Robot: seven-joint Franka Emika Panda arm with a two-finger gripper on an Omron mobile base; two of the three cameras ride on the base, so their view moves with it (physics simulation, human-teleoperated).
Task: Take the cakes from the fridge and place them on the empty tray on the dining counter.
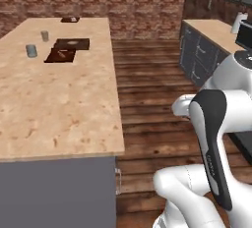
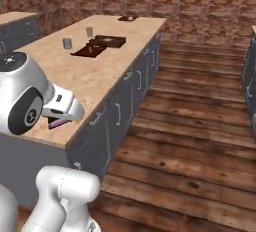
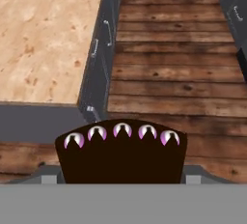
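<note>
A dark chocolate-brown cake with a row of pale pink dollops sits between the fingers of my gripper, which is shut on it. From the right base view the gripper hangs over the near corner of the dining counter, a bit of the cake peeking out below. The flat reddish-brown tray lies far down the beige counter, with a small pale speck on it too small to make out. The fridge is out of view.
A thicker dark box-like tray touches the flat tray's far side. Two glasses stand to its left. A small dark item lies at the counter's far end. A wood-topped cabinet counter lines the right, across the plank floor.
</note>
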